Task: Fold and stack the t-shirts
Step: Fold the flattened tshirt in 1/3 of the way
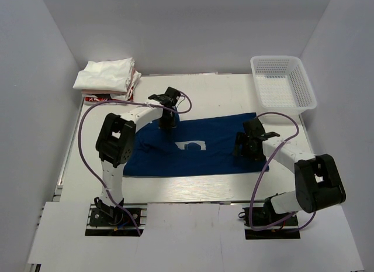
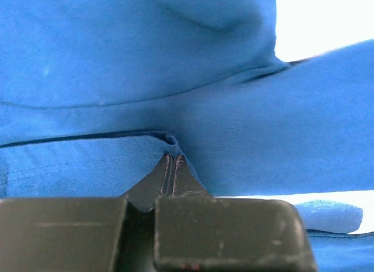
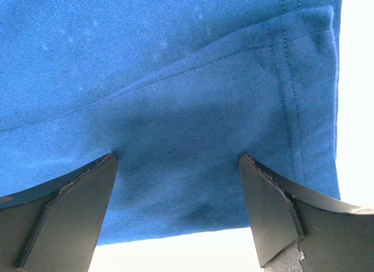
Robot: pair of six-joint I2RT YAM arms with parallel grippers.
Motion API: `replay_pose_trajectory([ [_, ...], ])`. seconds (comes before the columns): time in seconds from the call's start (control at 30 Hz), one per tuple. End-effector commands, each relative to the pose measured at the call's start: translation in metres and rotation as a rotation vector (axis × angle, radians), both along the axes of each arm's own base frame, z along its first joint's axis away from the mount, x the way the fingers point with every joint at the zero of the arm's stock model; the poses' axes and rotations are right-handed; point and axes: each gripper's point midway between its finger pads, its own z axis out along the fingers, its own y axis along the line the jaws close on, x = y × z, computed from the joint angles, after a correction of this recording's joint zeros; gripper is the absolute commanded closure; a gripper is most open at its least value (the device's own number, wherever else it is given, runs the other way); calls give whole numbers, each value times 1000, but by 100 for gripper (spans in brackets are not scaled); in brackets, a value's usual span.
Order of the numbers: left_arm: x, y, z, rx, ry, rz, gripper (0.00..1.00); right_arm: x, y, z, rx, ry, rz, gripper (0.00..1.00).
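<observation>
The navy blue t-shirt (image 1: 193, 149) lies spread on the table with a small white chest mark (image 1: 190, 145). My left gripper (image 1: 166, 123) is at its far edge, shut on a pinch of blue cloth (image 2: 170, 142). My right gripper (image 1: 241, 149) is open, its fingertips (image 3: 105, 167) pressed down on the shirt's right hemmed part (image 3: 292, 96). Folded white t-shirts (image 1: 106, 75) are stacked at the far left, with a red-printed one (image 1: 96, 97) under them.
A white plastic mesh basket (image 1: 283, 83) stands at the far right corner. The white table (image 1: 216, 90) is walled at the back and both sides. Purple cables loop off both arms.
</observation>
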Motion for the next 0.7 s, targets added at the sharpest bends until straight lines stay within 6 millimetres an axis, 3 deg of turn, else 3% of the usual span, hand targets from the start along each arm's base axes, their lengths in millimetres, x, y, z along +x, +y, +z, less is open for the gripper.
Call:
replay_pose_trajectory([
  [0.0, 10, -21, 33, -36, -113, -96, 100, -25, -6, -23, 4, 87, 1, 10],
  [0.1, 9, -33, 38, -38, -133, -164, 100, -27, -7, -22, 6, 84, -3, 10],
  [0.3, 11, -51, 27, 12, -135, -249, 100, -26, -5, -21, 13, 78, -5, 10],
  [0.5, 18, -65, 36, 23, -209, -318, 100, -23, -3, -19, 23, 62, 1, 10],
  [0.6, 25, -62, 42, 50, -235, -299, 100, -24, -2, -17, 31, 62, 7, 10],
  [0.67, 29, -53, 41, 99, -241, -263, 93, -25, -2, -17, 33, 58, 6, 10],
])
